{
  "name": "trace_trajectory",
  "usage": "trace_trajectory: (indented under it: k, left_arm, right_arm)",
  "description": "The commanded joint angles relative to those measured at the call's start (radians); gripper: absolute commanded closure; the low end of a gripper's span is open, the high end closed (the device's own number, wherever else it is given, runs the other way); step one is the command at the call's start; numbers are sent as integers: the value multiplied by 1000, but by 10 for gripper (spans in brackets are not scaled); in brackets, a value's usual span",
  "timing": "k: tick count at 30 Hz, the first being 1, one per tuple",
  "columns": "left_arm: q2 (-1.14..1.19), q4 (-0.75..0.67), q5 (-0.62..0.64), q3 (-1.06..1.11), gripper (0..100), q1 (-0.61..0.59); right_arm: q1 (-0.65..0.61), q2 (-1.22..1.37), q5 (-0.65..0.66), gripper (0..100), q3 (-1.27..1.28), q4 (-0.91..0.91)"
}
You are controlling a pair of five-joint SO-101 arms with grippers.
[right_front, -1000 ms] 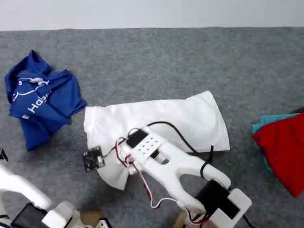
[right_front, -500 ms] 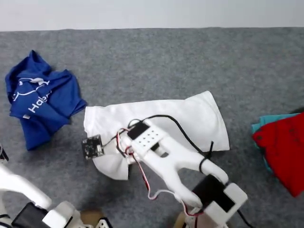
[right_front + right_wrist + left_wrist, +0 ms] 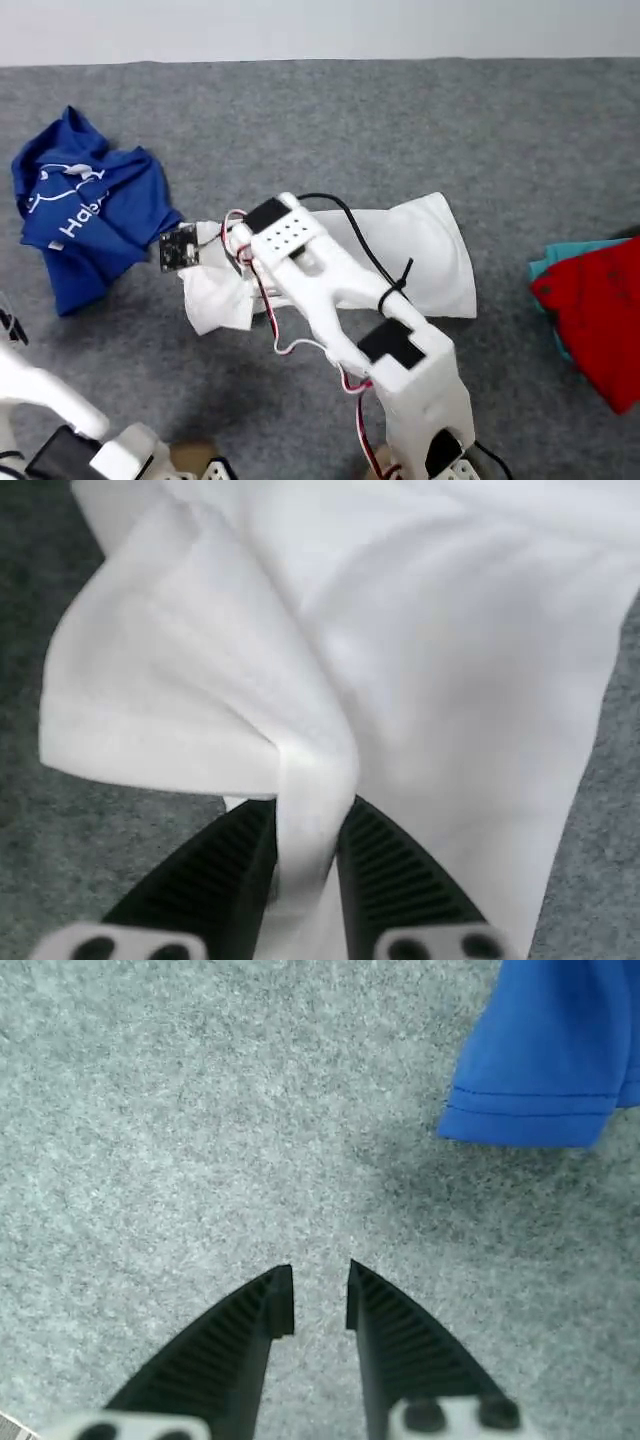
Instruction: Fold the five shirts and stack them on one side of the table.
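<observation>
Near the blue shirt (image 3: 85, 205) at 9 o'clock, the white shirt (image 3: 420, 250), at centre, has had its left end drawn from 7 toward 10 o'clock. The left gripper (image 3: 320, 1305) is slightly parted over carpet (image 3: 150, 1110), empty; the right gripper (image 3: 305, 850) pinches a white shirt fold.

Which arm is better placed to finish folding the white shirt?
Right. Its claw is shut on a pinch of the white shirt. The left claw sits over bare table beside the blue shirt, holding nothing.
</observation>
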Motion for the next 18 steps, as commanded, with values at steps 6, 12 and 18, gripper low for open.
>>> trace_trajectory:
  k: [6, 12, 18]
  left_arm:
    - [-35, -17, 2, -5, 904, -2]
    - [-34, -17, 2, -5, 904, -2]
    - [-34, -17, 2, -5, 904, -2]
  right_arm:
    - [36, 24, -68, 916, -147, 59]
    - [62, 30, -170, 728, -147, 51]
    - [97, 33, -187, 678, -147, 47]
